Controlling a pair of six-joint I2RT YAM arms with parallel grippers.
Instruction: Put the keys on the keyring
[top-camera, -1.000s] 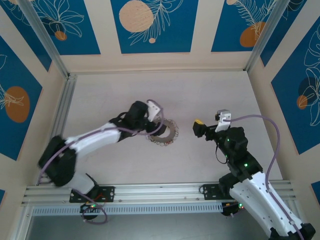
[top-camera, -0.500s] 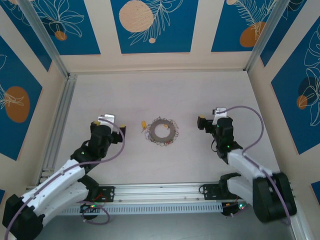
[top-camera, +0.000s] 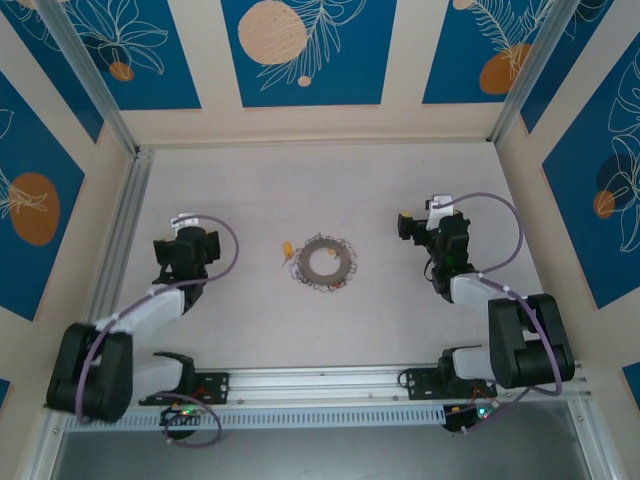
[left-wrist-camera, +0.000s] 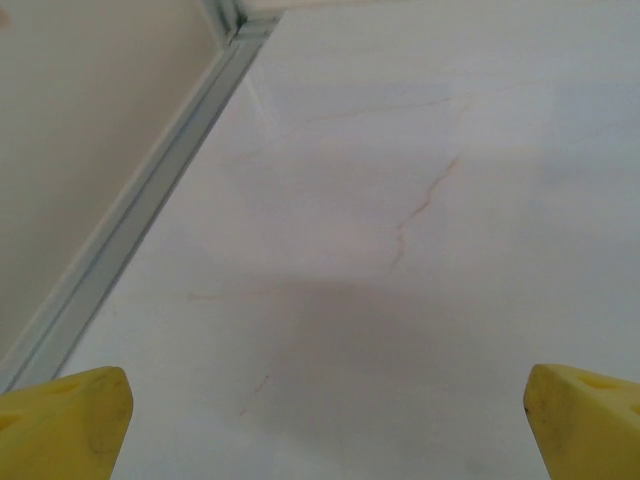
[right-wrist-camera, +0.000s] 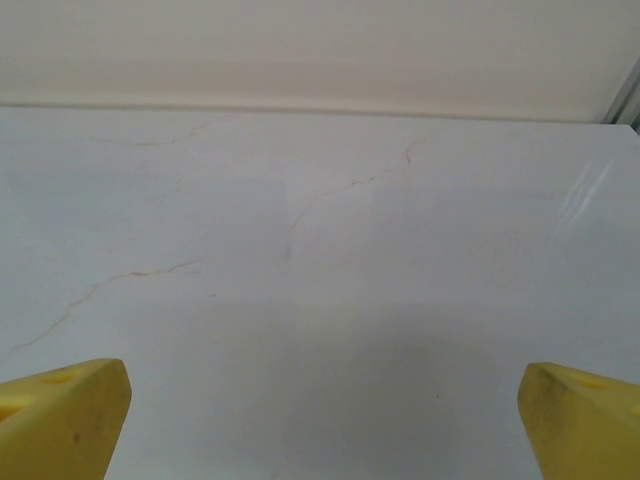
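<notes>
Pale, faintly veined tabletop carries the keyring flat near its middle, its rim fringed with small silvery pieces, and a yellow-tagged key lies just off its left edge. At this size you cannot tell whether that key is threaded onto the rim or merely lying against it. What has changed is the arms: a second ago your left gripper was down over the ring's upper-left edge, and it has since swung away to the left side of the table, well apart from the ring. Its yellow fingertips are spread wide with only bare surface between them. Your right gripper is still to the right of the ring, equally wide open and holding nothing. The ring itself has not shifted. With both tools empty and clear of the ring, this looks like a release and retreat, so check the yellow key's seating before you count it as done. Around the table run aluminium rails, then beige walls hung with blue panels printed with leaves and orange discs.
</notes>
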